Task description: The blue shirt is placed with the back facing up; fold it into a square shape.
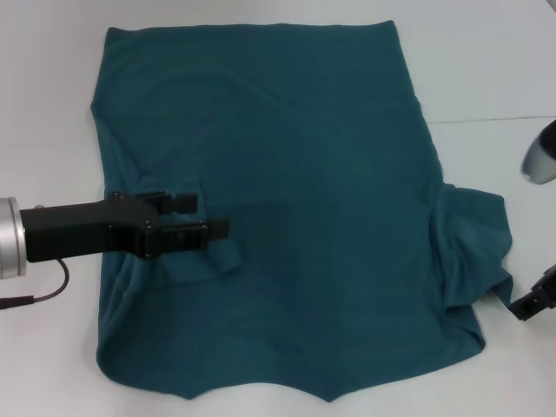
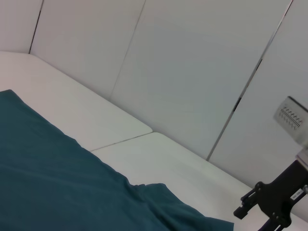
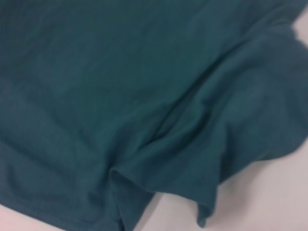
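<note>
A blue shirt [image 1: 287, 200] lies spread on the white table [image 1: 43, 87], its left sleeve folded inward beneath the left gripper [image 1: 208, 215], whose jaws hover parted, while the right gripper [image 1: 532, 304] sits beside the right sleeve, jaws open.

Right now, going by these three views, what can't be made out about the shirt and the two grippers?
- Left gripper: head view shows it over the folded left sleeve of the blue shirt; it pinches no cloth.
- Right gripper: cut off by the head view's right edge; its jaws are open.
- Right wrist view: only cloth and table, so the gripper's contact with the shirt is unseen.
</note>
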Robot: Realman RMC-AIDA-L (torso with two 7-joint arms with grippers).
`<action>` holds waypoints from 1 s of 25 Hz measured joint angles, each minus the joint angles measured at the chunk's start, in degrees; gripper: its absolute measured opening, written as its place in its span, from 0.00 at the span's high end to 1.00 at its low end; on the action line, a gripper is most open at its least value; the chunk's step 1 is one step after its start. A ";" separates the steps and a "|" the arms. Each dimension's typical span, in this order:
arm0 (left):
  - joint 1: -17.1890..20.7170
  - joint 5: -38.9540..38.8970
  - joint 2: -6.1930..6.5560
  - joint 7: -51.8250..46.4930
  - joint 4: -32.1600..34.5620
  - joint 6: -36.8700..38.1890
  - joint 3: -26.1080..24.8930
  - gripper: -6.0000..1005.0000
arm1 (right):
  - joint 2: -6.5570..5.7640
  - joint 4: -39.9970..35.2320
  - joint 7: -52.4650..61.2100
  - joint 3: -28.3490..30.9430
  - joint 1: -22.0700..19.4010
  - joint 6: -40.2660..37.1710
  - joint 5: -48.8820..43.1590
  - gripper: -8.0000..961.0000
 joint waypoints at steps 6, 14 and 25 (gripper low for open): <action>0.16 -0.02 0.00 0.03 -0.06 0.00 -0.08 0.21 | -0.05 2.61 1.96 -2.95 0.22 3.13 -0.21 0.14; -0.06 -0.02 0.00 -0.26 -0.07 0.03 0.30 0.21 | -0.16 5.61 2.51 -2.98 0.69 6.59 -0.20 0.15; -0.26 -0.03 0.00 -0.57 -0.16 0.13 0.66 0.21 | -0.17 9.93 2.53 -2.86 1.61 10.88 0.13 0.28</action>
